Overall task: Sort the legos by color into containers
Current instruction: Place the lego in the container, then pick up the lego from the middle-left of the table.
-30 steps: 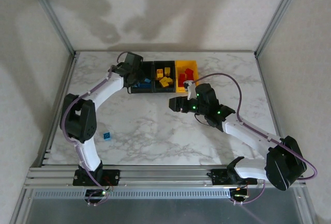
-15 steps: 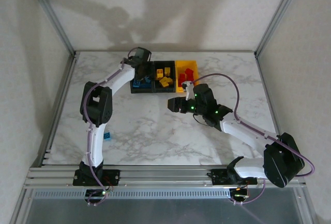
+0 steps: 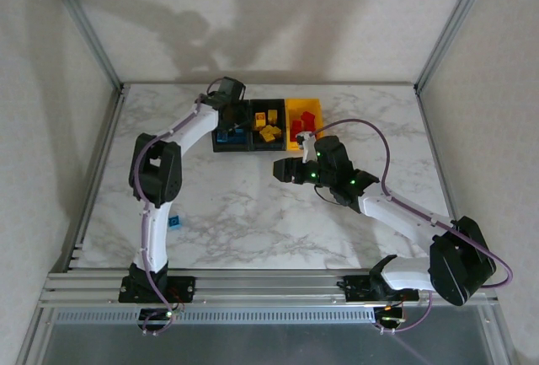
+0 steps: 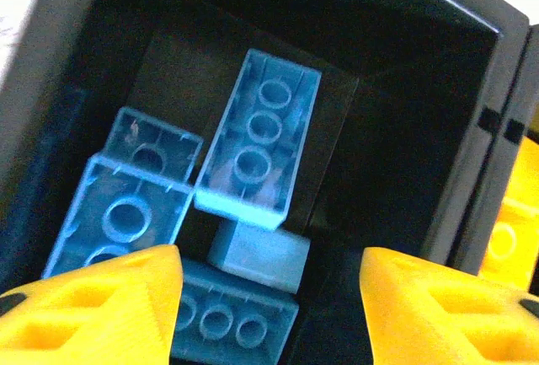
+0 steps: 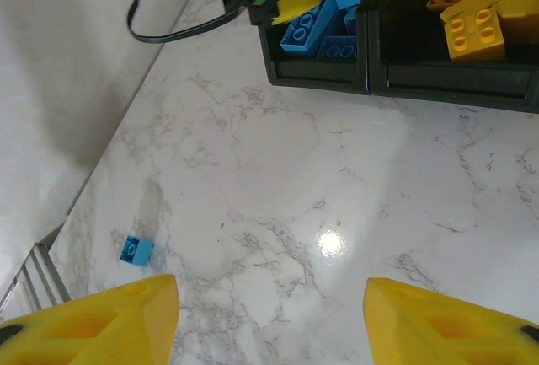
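I see blue legos point(image 4: 257, 142) heaped in the left black bin point(image 4: 484, 87). My left gripper point(image 4: 269, 285) hangs just above them, jaws apart, holding nothing. The yellow legos point(image 3: 269, 127) sit in the middle black bin point(image 3: 269, 101) and the red legos point(image 3: 305, 120) in the yellow bin point(image 3: 303, 100). A stray blue lego point(image 5: 135, 249) lies alone on the worktop point(image 5: 278, 171). My right gripper point(image 5: 269, 297) hovers over bare marble, jaws apart and empty.

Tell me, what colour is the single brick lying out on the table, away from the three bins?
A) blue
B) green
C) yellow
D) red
A: the lone brick out on the marble table is blue, as seen from overhead and in the right wrist view.
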`<state>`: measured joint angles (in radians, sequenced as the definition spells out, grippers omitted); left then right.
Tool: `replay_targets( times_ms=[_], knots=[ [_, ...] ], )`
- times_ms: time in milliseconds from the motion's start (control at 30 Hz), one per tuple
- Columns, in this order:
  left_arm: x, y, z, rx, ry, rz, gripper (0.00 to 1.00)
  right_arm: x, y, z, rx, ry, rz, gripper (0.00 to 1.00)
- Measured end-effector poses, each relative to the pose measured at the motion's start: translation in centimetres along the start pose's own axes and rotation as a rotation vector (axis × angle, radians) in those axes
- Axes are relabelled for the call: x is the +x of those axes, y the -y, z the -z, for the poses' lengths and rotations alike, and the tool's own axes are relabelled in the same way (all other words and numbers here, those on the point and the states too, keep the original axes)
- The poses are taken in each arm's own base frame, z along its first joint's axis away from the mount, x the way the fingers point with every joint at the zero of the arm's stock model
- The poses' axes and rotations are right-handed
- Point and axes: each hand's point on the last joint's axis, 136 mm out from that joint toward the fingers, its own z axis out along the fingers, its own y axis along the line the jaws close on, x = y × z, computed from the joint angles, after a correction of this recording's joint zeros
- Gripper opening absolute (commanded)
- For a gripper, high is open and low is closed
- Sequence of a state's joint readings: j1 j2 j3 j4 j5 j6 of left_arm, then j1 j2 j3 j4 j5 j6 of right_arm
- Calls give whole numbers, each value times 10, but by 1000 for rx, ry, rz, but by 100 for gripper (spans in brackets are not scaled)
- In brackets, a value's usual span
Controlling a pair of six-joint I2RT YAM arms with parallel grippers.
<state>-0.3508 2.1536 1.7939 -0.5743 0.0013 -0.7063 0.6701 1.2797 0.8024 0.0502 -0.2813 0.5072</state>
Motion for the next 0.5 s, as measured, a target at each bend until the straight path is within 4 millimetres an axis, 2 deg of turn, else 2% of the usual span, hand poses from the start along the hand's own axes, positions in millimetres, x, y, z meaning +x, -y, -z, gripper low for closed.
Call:
replay_targets(
  times_ms=[67,167,300,400,500],
  knots=[
    [0,-3,20,11,11,0,65,0,0,0,1,-2,7,61],
    [-1,-7,62,46,42,1,66,0,0,0,1,-3,28,61],
    [3,-24,115,78,92,3,68,2,-2,0,-3,-8,65,62],
    [18,-45,137,65,93,-13,70,4,-6,-1,-20,-17,99,62],
    [40,-77,143,-6,61,-39,72,13,-20,-2,-68,-46,143,62]
  ],
)
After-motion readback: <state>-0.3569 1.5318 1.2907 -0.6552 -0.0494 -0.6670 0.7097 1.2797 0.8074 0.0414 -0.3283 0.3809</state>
